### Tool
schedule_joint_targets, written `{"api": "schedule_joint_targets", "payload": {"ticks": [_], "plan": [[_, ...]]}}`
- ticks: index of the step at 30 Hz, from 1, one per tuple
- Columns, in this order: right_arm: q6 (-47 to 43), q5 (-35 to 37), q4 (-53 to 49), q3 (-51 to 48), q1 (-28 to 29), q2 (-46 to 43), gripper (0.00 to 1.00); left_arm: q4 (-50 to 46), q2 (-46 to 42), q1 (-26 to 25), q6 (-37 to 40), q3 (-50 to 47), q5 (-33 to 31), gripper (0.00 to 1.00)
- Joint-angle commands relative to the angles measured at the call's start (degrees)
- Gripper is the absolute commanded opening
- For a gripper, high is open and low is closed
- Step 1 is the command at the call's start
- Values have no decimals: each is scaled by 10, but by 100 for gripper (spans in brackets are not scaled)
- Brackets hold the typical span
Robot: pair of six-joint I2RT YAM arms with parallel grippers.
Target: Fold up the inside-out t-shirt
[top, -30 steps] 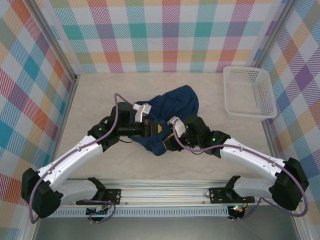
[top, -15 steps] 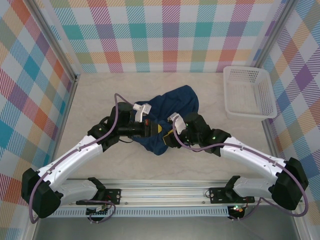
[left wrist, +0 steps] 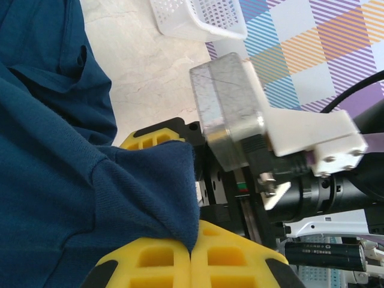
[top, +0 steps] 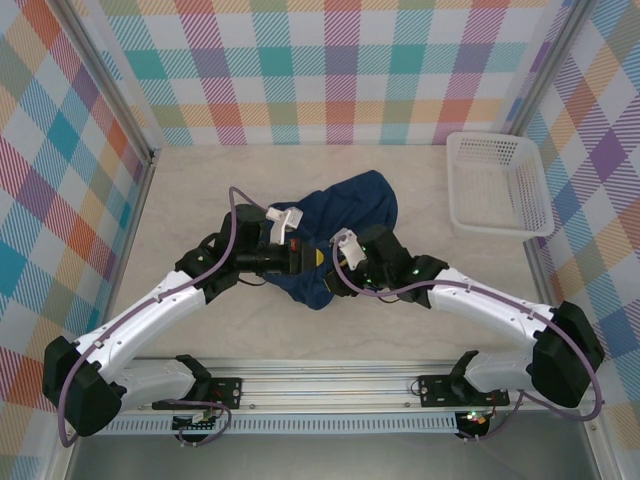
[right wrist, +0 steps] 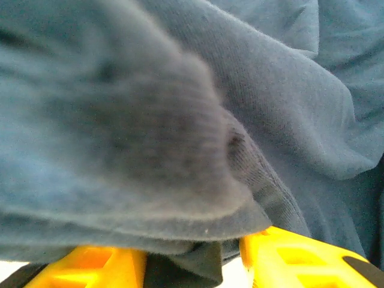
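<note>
The inside-out t-shirt (top: pixel 352 208) lies crumpled in a dark navy heap at the middle of the table. At the heap's near edge my left gripper (top: pixel 314 258) comes in from the left, and in the left wrist view it (left wrist: pixel 193 243) is shut on a fold of the navy cloth (left wrist: pixel 54 156). My right gripper (top: pixel 334 273) meets the same edge from the right, close to the left one. In the right wrist view its yellow fingers (right wrist: pixel 294 258) stand apart around a hanging hem of the shirt (right wrist: pixel 270 120), with a strip of table showing beside the cloth.
A white plastic basket (top: pixel 500 138) stands at the back right, and its corner (left wrist: pixel 198 21) is in the left wrist view. The right arm's wrist block (left wrist: pixel 234 108) sits just beyond the left fingers. Checked walls close in the table on three sides.
The right gripper has slid a little left and forward along the shirt's near edge, toward the left gripper. The left arm and its hold on the cloth have not moved.
</note>
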Motion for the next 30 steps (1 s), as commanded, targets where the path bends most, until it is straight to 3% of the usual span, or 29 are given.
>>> {"api": "schedule_joint_targets", "payload": {"ticks": [1,3,7,10,15,23,25,30], "plan": [[-1,22,2,18,2,15,43,0,-11,3,6,15,13,0],[5,18,9,19,2,19,40,0,-13,3,6,14,12,0],[16,-3,21,13,1,7,14,-3,-16,4,9,13,-9,0],[14,-14,24,-3,-2,-27,1,-38,-26,7,9,9,-58,0],[9,-33,26,-38,-11,-96,0,-69,-50,29,10,-3,-143,0],[-13,-93,52,-64,-25,-160,0,-108,-47,48,33,-13,-215,0],[-15,-101,64,-65,-27,-161,0,-108,-45,48,47,-15,-204,6],[-10,-111,79,-58,-28,-138,0,-97,-58,43,81,-16,-140,36]]}}
